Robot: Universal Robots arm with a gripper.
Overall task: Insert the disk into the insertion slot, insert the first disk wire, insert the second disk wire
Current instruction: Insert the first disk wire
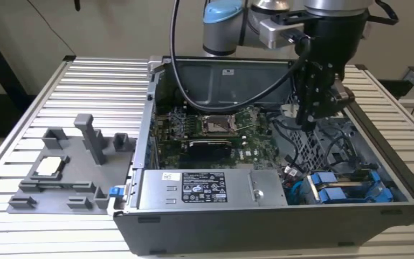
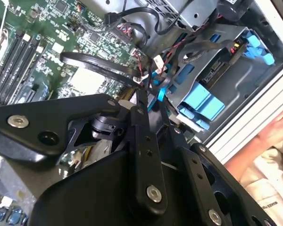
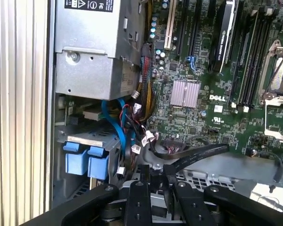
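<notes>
Surface (image 1: 20,108): slatted metal, carrying a grey fixture tray (image 1: 67,189) at the exterior view's left, with the open computer case (image 1: 264,232) beside it.
Case interior: motherboard (image 1: 214,135) in the middle, labelled power-supply box (image 1: 207,189) along the near wall.
Claw (image 1: 309,121): down inside the case, to the exterior view's right of the motherboard. Drawn nearly together on the end of a flat black wire (image 3: 198,153), with the wire running into the tips in both wrist views.
Loose wires (image 3: 132,136): red, black and blue strands crowding the gap between claw and disk. Judged a snag risk.
Disk (image 1: 354,190): at the exterior view's right, lying in the insertion slot (image 2: 254,84) with its blue tabs showing. Judged seated, so that step looks done.
Disk handling: probably dense, rigid and sensitive to knocks. Best taken by the blue frame's edges, not the labelled face.
Wire handling: likely light, limp along its length yet springy, apt to twist away. Best held at the hard plug end, not mid-cord. Thin plastic plug, easily cocked or cracked if pushed askew.
Hand (image 2: 278,127): a person's, with a pale sleeve, outside the case wall beyond the disk in the second wrist view.
</notes>
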